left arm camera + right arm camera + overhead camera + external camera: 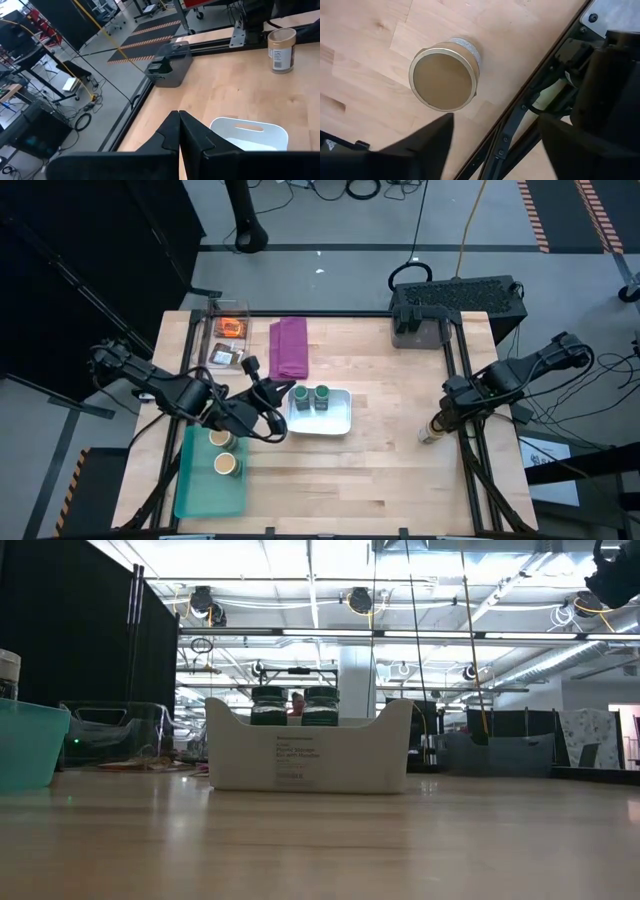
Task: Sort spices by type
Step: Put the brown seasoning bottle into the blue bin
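Observation:
Two green-lidded jars (311, 397) stand in a white tray (340, 420); they also show in the low view (295, 706). Two tan-lidded jars (223, 452) stand in a teal tray (200, 490). A third tan-lidded jar (445, 79) stands on the table at the right; it also shows in the high view (430, 435). My right gripper (495, 145) is open above it, a little to one side, touching nothing. My left gripper (179, 135) is shut and empty, just left of the white tray. An orange packet (232, 328) and a dark brown packet (225, 357) lie at the far left.
A folded purple cloth (290, 347) lies behind the white tray. A dark box (455, 300) sits at the table's far right corner. A metal frame rail (470, 430) runs along the right edge beside the lone jar. Bare wood lies between the white tray and that jar.

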{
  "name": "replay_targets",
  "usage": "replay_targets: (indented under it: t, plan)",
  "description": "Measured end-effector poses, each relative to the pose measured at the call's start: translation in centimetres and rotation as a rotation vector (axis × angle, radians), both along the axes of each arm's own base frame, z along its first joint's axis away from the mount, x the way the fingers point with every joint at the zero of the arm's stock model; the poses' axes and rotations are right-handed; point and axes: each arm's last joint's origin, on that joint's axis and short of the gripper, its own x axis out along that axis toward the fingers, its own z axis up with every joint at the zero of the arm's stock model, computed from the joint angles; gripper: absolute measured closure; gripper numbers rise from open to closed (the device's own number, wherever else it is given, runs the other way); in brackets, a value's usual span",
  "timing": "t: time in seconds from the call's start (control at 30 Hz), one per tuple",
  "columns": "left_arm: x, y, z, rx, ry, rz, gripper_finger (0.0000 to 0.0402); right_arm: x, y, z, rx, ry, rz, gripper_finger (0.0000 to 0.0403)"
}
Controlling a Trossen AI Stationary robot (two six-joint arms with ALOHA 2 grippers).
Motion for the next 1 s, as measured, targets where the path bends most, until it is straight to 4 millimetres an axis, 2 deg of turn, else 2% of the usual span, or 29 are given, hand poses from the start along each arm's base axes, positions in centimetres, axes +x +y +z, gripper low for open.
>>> replay_targets:
  t: [0.13, 0.27, 0.53, 0.7, 1.0]
  plan:
    - [0.0, 0.0, 0.0, 0.000, 0.000, 0.000, 0.0395, 0.1, 0.0, 0.0, 0.000, 0.005, 0.002, 0.0079]
    - [0.0, 0.0, 0.0, 0.000, 0.000, 0.001, 0.0395, 0.1, 0.0, 0.0, -0.006, 0.004, -0.020, 0.0047]
    - [0.0, 0.0, 0.0, -0.001, 0.000, 0.000, 0.0395, 1.9, 0.4, -0.3, -0.101, -0.113, -0.071, 0.0041]
    - [0.0, 0.0, 0.0, -0.001, 0.000, 0.000, 0.0395, 3.1, 0.8, -1.2, -0.176, -0.068, -0.078, 0.0041]
    - [0.0, 0.0, 0.0, -0.001, 0.000, -0.001, 0.0395, 4.5, 1.7, -2.1, -0.119, 0.007, -0.037, 0.0041]
